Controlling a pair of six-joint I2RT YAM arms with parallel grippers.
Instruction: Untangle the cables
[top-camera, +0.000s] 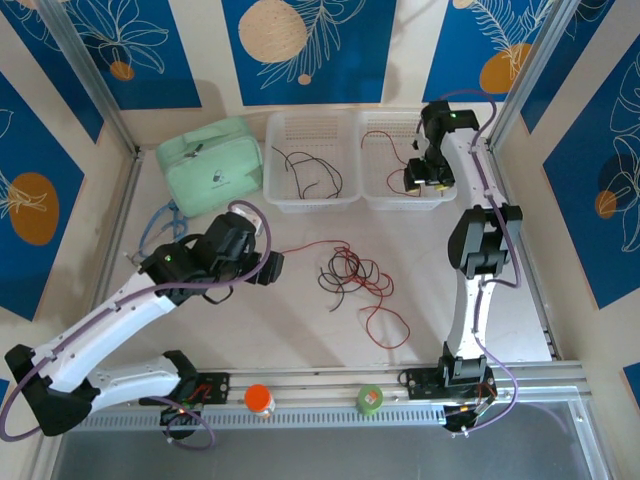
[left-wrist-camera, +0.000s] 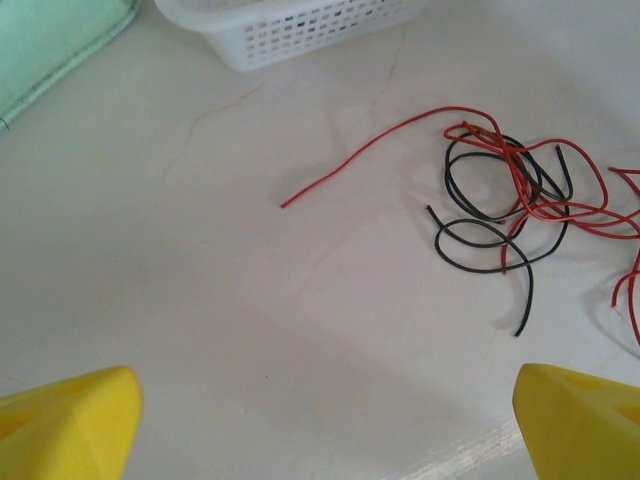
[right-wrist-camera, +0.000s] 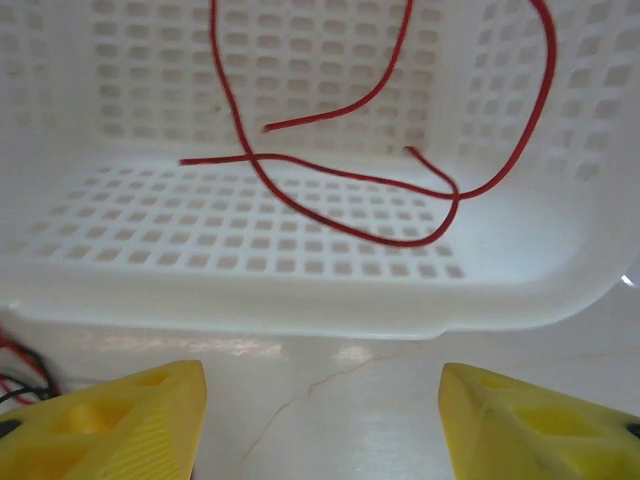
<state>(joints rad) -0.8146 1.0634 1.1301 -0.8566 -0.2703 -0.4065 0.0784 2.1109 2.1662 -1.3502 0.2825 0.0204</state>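
Left hand (left-wrist-camera: 325, 428) spread wide and empty, high over the table (left-wrist-camera: 200, 300); the sorting looks about half done.
Its yellow fingers (left-wrist-camera: 70, 425) have nothing between them and point toward the loose red end just left of the tangle. At the far side, the left basket (top-camera: 310, 205) already holds a few dark cables (top-camera: 315, 172), lying across each other. In the middle of the table the tangle (top-camera: 352, 275) of red and black cables is knotted together, so several are left to separate. The right basket (top-camera: 400, 203) holds a red cable (right-wrist-camera: 258, 160). The right hand (right-wrist-camera: 320, 420) hovers at that basket's near wall, fingers parted, gripping nothing.
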